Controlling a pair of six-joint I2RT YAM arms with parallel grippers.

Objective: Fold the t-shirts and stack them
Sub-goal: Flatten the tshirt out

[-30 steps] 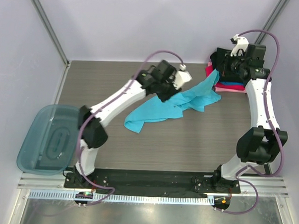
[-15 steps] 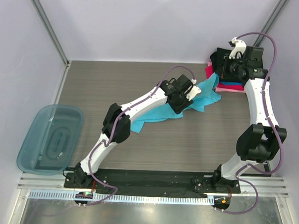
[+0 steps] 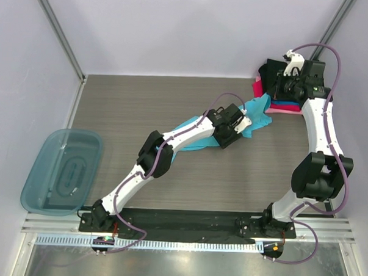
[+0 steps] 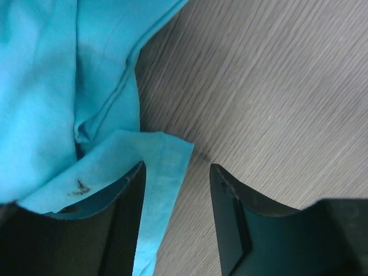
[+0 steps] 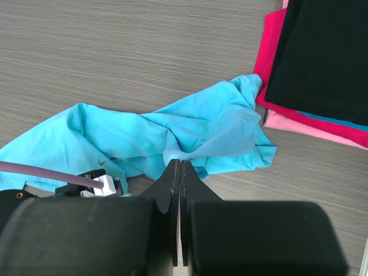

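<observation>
So the turquoise t-shirt (image 3: 258, 111) lies crumpled right beside the folded stack (image 5: 313, 57), which looks like the grab-and-flatten step. The left gripper (image 4: 177, 168) has its jaws apart around a hem corner (image 4: 167, 158), gripping nothing; the right gripper (image 5: 179, 164) hangs pinched together, holding part of the shirt up. Next move: close on that corner.

my left arm (image 3: 190, 131) and right arm (image 3: 321, 127) wear white shells with black joint housings; a mauve cable (image 3: 340, 62) loops along each; my left gripper (image 4: 176, 172) and right gripper (image 5: 180, 167) have matte black, tapering fingers
</observation>
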